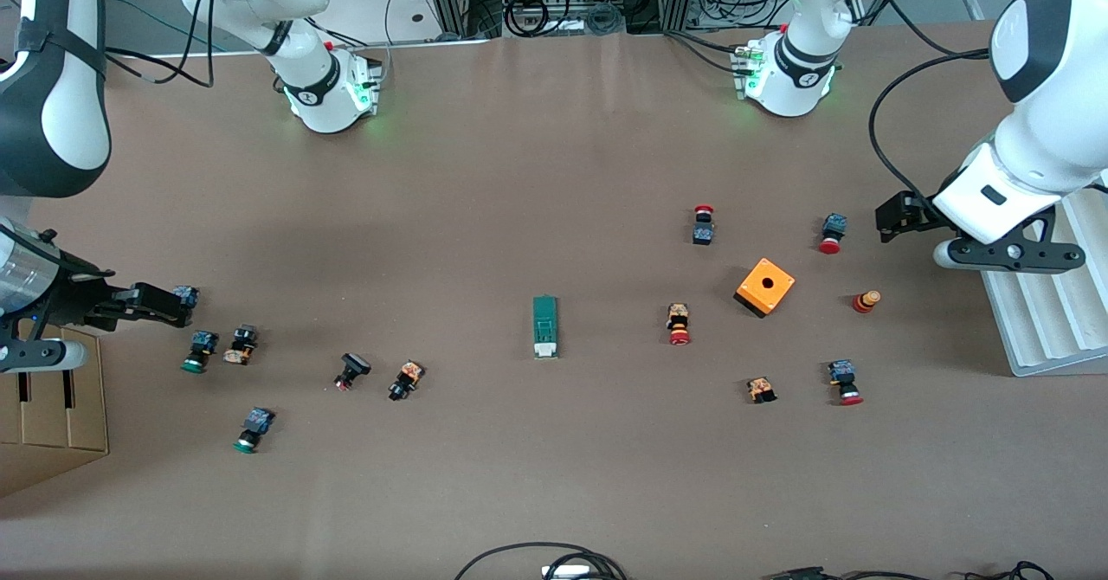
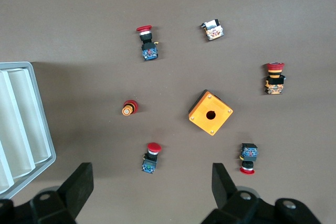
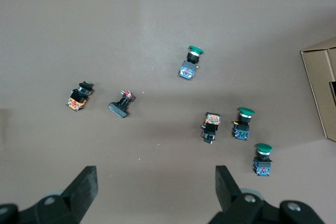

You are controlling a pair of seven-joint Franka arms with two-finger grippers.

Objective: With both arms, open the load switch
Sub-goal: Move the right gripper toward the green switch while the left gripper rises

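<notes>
The narrow green rectangular load switch with a white sliding end (image 1: 544, 326) lies mid-worktop, probably light, rigid and easily pushed. The green body would best be pinched across its long sides and the white slider pulled. Both the left hand (image 2: 149, 190) and the right hand (image 3: 156, 192) are held open, high above the scattered buttons.

A: What colour is the bench (image 1: 554, 173)?
B: Plain brown. The load switch (image 1: 544, 326) is green with a white end.
A: And the box (image 1: 765, 286)?
B: Orange top with a dark round hole, black underneath. Buttons near it have red caps (image 1: 829, 246); those toward the right arm's end have green caps (image 1: 193, 364).
A: The arms (image 1: 1039, 130)?
B: White with black bands. Each claw is black: left claw (image 2: 149, 187), right claw (image 3: 155, 190). The tray (image 1: 1047, 303) is pale grey-white, the carton (image 1: 52, 407) tan.
</notes>
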